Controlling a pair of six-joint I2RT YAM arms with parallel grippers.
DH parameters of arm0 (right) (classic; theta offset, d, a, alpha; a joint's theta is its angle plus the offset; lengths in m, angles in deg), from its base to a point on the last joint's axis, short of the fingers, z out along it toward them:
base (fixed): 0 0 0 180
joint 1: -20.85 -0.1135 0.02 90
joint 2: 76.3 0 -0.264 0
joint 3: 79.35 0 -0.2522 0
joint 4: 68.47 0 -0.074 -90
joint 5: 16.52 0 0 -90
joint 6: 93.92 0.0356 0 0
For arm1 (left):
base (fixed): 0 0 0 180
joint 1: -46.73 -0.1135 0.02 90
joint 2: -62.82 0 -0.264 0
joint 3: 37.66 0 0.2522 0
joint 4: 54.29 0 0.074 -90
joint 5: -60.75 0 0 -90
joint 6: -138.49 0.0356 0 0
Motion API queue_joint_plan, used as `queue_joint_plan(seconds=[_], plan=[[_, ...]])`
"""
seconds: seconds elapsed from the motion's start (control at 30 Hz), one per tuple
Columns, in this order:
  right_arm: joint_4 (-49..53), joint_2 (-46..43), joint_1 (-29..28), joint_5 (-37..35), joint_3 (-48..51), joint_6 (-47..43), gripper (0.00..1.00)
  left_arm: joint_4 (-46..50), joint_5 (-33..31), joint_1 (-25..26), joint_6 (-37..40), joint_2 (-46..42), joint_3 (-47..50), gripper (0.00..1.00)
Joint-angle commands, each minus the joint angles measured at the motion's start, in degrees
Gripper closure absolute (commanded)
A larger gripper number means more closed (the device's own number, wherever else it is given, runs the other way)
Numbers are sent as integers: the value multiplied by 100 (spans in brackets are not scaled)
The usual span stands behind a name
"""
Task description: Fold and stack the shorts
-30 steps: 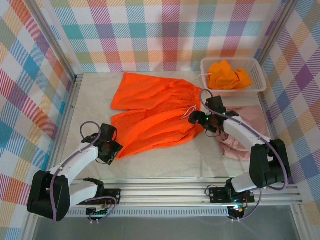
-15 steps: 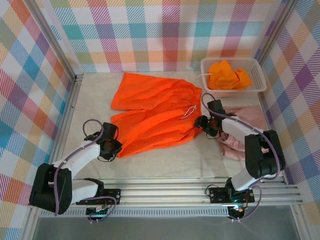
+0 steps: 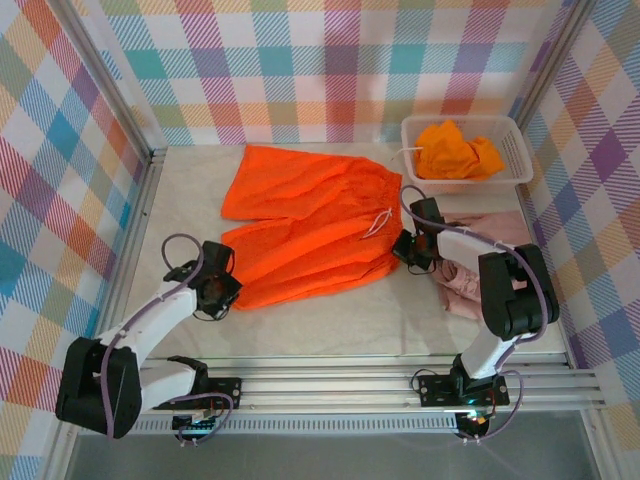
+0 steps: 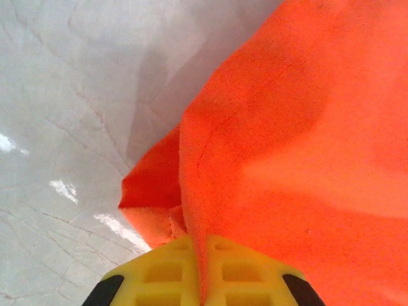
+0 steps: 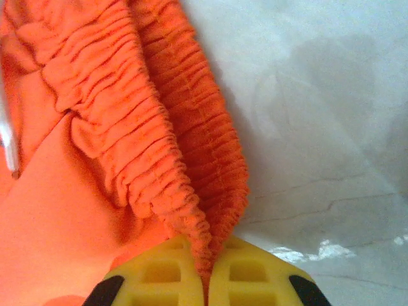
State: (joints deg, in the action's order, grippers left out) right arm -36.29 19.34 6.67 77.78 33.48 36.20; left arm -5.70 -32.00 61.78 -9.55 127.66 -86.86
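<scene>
Nearest the bases, the left gripper [image 3: 214, 292] is clamped on the near leg's hem of the bright orange shorts [image 3: 310, 215] and the right gripper [image 3: 408, 246] on the waistband end. The garment's long axis runs left to right between them, its other leg beyond. Wrist views show cloth pinched between yellow fingers [image 4: 175, 254], which the overhead view cannot settle. The pink shorts [image 3: 462, 290] lie to the right, the yellow-orange shorts [image 3: 455, 150] in the far basket [image 3: 518, 165]

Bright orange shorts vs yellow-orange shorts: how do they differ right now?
The bright orange shorts lie spread on the table; the yellow-orange shorts sit bunched in the white mesh basket. The left pincer grips the bright orange shorts' leg hem and the right pincer their waistband; the yellow-orange shorts are untouched. Both are soft orange-toned cloth.
</scene>
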Motion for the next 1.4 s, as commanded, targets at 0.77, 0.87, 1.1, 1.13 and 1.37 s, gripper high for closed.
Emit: queue_joint_plan(seconds=[0.77, 0.87, 1.1, 1.13, 1.37], plan=[[1734, -2908, -410, 907, -894, -130, 100, 2820, -1192, -1092, 2332, -935, -5376, 100], [1753, -2970, -424, 868, -775, -21, 100, 2700, -981, -1092, 2461, -670, -5598, 100], [1502, -2799, -422, 556, -425, 543, 100, 1999, -655, -1088, 2324, 195, -5333, 100], [1435, -2755, -428, 531, -384, 651, 100, 1910, -672, -1083, 2318, 394, -5348, 100], [1083, -2162, -402, 390, -415, 1017, 100, 1410, -745, -1088, 2149, 1904, -5661, 100]])
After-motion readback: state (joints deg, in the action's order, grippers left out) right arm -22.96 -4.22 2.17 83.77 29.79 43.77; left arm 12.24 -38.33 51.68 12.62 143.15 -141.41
